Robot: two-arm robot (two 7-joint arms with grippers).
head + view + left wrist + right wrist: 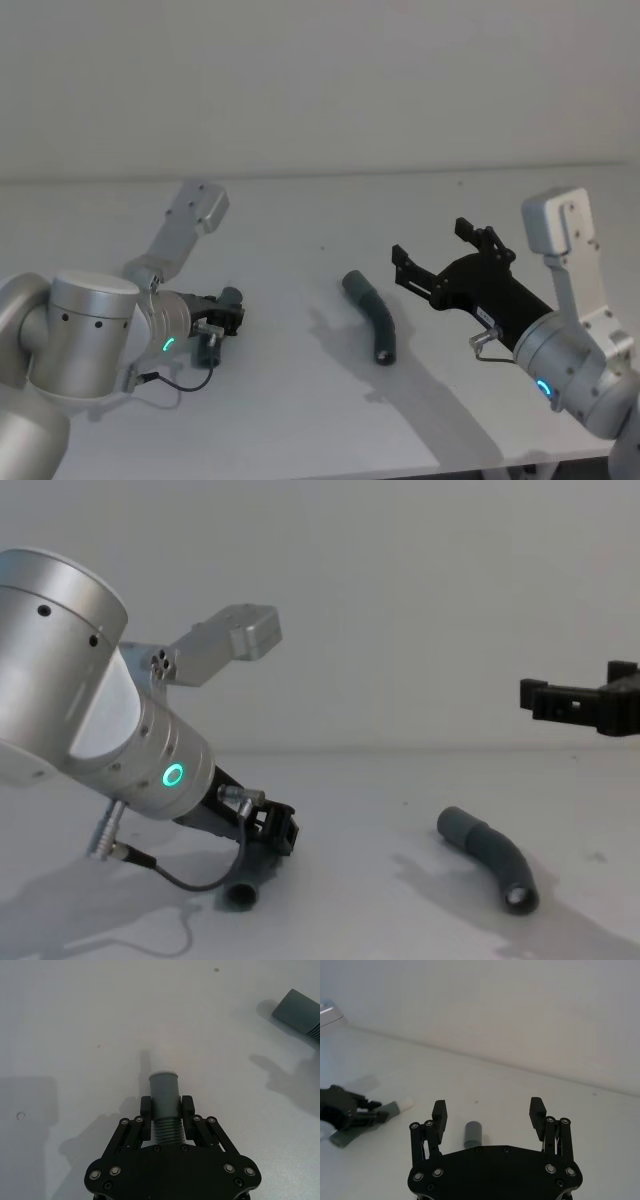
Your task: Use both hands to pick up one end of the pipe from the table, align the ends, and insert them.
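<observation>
**Fig.** We see the left gripper (166, 1106) clamped on one pipe piece (164, 1085) at the left of the table (300, 210). The right gripper (432, 243), jaws apart, hovers above and right of the other piece (374, 318). We advise descending squarely and grasping behind the cuff (352, 282), leaving its end free.

Silver arms (85, 330), green-lit rings (175, 775); black screw-studded left gripper (167, 1105), right gripper (488, 1107).

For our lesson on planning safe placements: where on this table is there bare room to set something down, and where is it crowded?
Bare table lies between the left gripper, shut on one pipe piece, and the loose pipe piece; also along the far edge. Crowded: right of that piece, where the open right gripper hovers.
</observation>
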